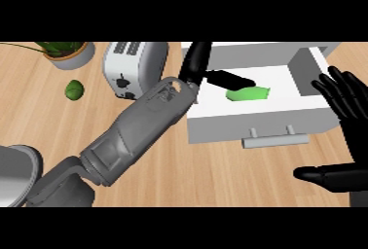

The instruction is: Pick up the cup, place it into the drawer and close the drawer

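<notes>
The green cup (248,93) lies inside the open drawer (310,104), on its white floor, roughly midway between the side walls, w/ its near side right up against the front panel. We see our left hand (229,79) reaching over the drawer's left wall, its dark fingers (237,80) stretched out just above the cup's upper-left edge; they look straight, not curled round it, but we can't tell if they touch it. Part of the cup's left side is hidden under those fingers. The drawer is pulled out toward us; its front panel and handle (276,140) face the lower edge, w/ open bench (215,170) in front of it. The drawer's right wall sits close to our right hand (352,99), which rests at the right edge of the view, fingers up and spread, thumb low; it's cut off by the frame.

Left of the drawer: a toaster (131,65), nearly touching the left forearm. Further left, a small green fruit (74,90), well apart, and a potted plant (68,52), cut off at top. A grey rounded object (16,172) at lower left is only partly visible; hard to say what it is.
</notes>
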